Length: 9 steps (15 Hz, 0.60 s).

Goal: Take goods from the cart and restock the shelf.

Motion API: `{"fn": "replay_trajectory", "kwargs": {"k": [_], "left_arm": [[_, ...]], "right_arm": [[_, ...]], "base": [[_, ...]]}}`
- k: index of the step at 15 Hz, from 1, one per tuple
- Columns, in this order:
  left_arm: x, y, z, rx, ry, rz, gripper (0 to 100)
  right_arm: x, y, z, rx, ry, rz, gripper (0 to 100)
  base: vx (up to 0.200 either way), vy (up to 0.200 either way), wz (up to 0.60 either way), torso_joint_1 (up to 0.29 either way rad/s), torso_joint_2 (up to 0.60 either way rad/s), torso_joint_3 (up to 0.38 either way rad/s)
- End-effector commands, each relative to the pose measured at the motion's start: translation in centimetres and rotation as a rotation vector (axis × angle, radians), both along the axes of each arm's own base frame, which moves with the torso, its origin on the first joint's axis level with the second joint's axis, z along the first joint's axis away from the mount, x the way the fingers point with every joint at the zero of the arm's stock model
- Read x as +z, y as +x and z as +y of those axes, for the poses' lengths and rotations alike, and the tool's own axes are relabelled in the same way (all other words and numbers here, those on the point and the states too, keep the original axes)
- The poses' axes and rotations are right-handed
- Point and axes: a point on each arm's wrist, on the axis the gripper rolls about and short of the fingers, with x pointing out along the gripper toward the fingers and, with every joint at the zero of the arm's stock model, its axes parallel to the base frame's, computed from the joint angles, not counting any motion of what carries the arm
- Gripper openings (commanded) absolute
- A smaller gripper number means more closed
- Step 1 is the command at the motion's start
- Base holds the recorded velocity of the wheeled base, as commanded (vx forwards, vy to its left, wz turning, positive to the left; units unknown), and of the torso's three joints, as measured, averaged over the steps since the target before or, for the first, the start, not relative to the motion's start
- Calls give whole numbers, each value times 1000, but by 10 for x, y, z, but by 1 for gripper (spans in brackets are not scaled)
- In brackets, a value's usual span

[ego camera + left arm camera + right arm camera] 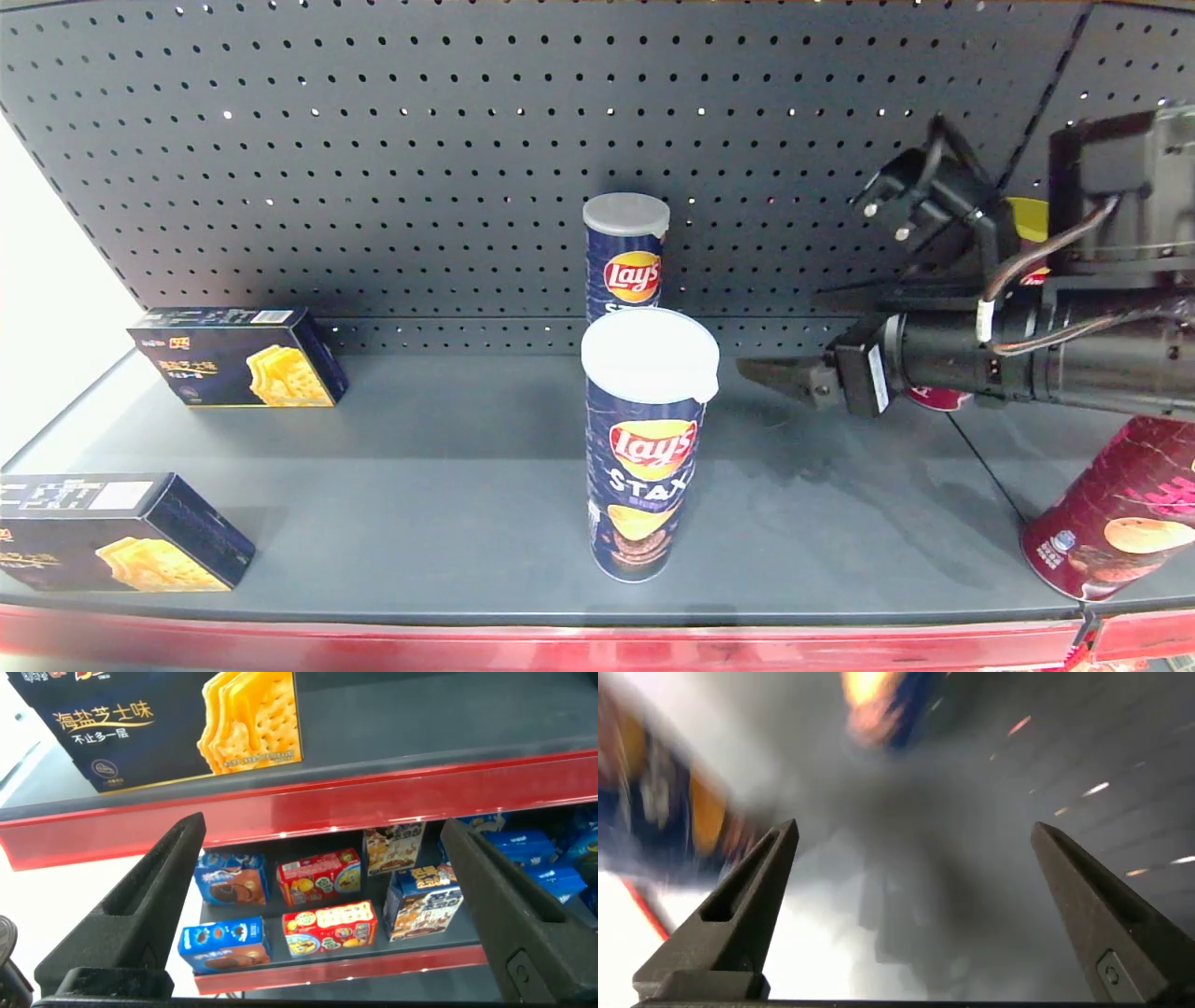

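Between the right gripper's (915,831) spread jaws everything is smeared: a blue-and-yellow streak (663,803) beside one jaw and an orange-blue blot (878,705) past the tips cannot be identified. Beyond the left gripper's (322,821) wide-apart jaws, the cracker box (177,719) is cut by the picture's edge.

In the head view, the rear chip can (627,252) is partly hidden behind the front chip can (644,448), just ahead of the right jaws. Behind those jaws, a maroon chip can (1116,518) is cut by the edge, and the right arm (1027,364) mostly hides a red-and-yellow object (1030,222).

Matte black tubular arm (1027,359), looped grey cables (1046,247), white label (876,378), tapered dark-fingered claw (758,371)
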Motion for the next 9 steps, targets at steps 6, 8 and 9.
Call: {"fn": "replay_trajectory", "kwargs": {"k": [6,8,9], "left_arm": [[0,0,0,0,0,1,100],[0,0,0,0,0,1,100],[0,0,0,0,0,1,100]], "right_arm": [[66,-68,-46,-64,182,-217,100],[72,-85,-60,-72,206,-251,100],[74,-98,-72,-86,221,-278,100]], "base": [[0,0,0,0,0,0],[0,0,0,0,0,0],[0,0,0,0,0,0]]}}
